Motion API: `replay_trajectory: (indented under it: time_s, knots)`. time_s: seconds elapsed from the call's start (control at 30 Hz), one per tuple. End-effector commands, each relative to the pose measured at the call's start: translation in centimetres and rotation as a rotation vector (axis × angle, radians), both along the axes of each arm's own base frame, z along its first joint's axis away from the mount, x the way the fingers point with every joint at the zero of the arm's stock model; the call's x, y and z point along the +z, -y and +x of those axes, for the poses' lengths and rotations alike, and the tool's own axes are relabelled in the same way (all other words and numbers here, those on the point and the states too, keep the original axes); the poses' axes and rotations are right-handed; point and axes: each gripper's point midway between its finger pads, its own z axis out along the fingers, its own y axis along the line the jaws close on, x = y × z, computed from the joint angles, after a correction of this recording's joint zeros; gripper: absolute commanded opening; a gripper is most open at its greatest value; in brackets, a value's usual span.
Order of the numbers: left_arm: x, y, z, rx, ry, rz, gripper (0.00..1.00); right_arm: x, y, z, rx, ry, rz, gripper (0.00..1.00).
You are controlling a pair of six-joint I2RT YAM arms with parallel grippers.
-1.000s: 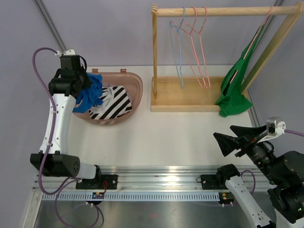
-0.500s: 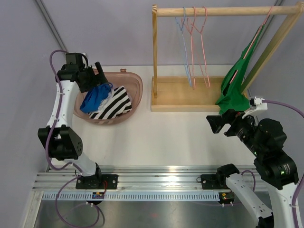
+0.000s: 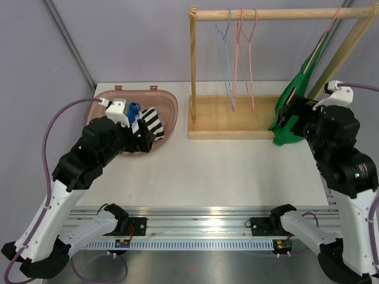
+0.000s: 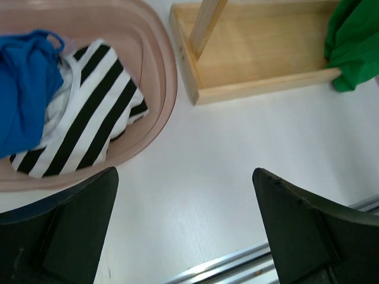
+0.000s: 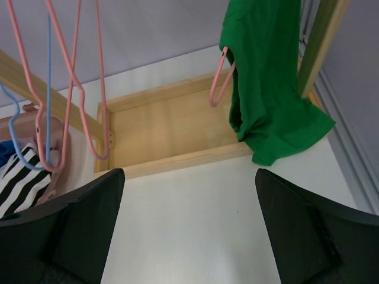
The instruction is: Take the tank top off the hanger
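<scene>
- I see my left fingers (image 4: 65, 231) spread wide, gripping nothing, basket (image 4: 161, 77) ahead-left.
- My right fingers (image 5: 308, 231) equally wide, empty; green tank top (image 5: 266, 89) ahead-right, untouched.

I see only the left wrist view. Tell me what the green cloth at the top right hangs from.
Observer: The green tank top hangs on a pink hanger, which is hooked at the right end of a wooden rail.
Operator: Report where the right tool is.
Observer: The right tool is open and faces the tank top without touching it.
Operator: Say what else is on that rail.
Observer: Three empty hangers, two pink and one blue, hang near its other end.
</scene>
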Motion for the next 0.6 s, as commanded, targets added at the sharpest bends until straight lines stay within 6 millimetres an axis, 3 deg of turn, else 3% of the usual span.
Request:
replay_trajectory:
  time_s: [0.0,0.03,0.17,0.2,0.33,0.57]
  knots:
    - [-2.1,-2.0,-1.2,0.058,0.005,0.039,0.99,0.9,1.5,2.5,-0.111,-0.021,-0.079,0.99]
    - [-3.5,-2.1,-1.6,0.047,-0.007,0.053,0.99,1.2,1.6,3.0,-0.126,-0.022,-0.084,0.99]
    - [-5.0,-3.6,-2.4,0.083,0.040,0.058,0.99,3.5,2.2,5.3,-0.193,-0.004,-0.106,0.98]
    - [-5.1,-3.8,-2.5,0.088,0.048,0.053,0.99,3.3,2.0,6.3,-0.200,-0.020,-0.121,0.98]
    - [-5.7,-4.7,-2.8,0.139,0.076,0.019,0.99,5.4,3.2,8.1,-0.276,0.015,-0.148,0.93]
    - [-6.3,-5.6,-3.0,0.185,0.081,0.017,0.99,5.9,5.1,12.2,-0.316,-0.017,-0.164,0.83]
